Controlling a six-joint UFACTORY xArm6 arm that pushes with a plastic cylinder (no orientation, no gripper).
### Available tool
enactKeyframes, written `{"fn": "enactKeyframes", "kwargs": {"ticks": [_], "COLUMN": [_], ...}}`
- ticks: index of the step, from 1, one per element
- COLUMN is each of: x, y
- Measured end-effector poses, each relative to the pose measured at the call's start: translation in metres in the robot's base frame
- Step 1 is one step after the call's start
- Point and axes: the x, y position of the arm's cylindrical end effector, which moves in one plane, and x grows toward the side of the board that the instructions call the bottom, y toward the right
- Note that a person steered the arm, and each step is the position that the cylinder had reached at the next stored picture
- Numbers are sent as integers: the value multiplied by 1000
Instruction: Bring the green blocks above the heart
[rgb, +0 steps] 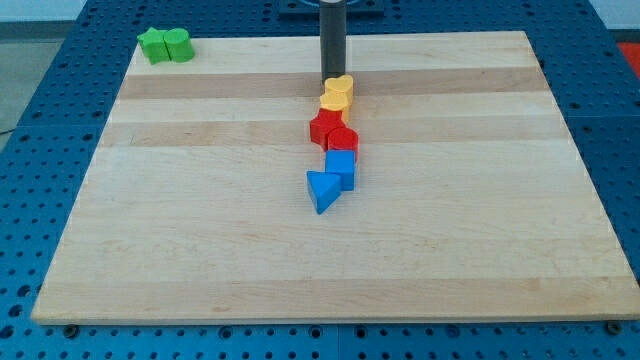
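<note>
Two green blocks sit side by side at the board's top left corner: a green star (153, 45) and a green cylinder-like block (179, 45), touching. A yellow heart (340, 87) lies near the top middle, with a second yellow block (334, 101) touching it just below. My tip (331, 79) rests at the heart's upper left edge, far to the right of the green blocks.
Below the yellow blocks runs a touching column: a red star (325, 127), a red hexagon-like block (344, 141), a blue cube (342, 168) and a blue triangle (322, 190). The wooden board (200, 230) lies on a blue perforated table.
</note>
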Motion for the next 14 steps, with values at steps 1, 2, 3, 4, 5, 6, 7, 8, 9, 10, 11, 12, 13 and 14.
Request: {"fn": "enactKeyframes", "kwargs": {"ticks": [1, 2, 3, 4, 5, 6, 7, 8, 9, 10, 11, 12, 13, 14], "x": [-6, -5, -14, -34, -34, -36, -74, -101, -101, -91, -78, -77, -77, -59], "y": [-50, -127, -210, -266, -305, -305, -304, -304, -275, -206, -152, -172, -230, -233]}}
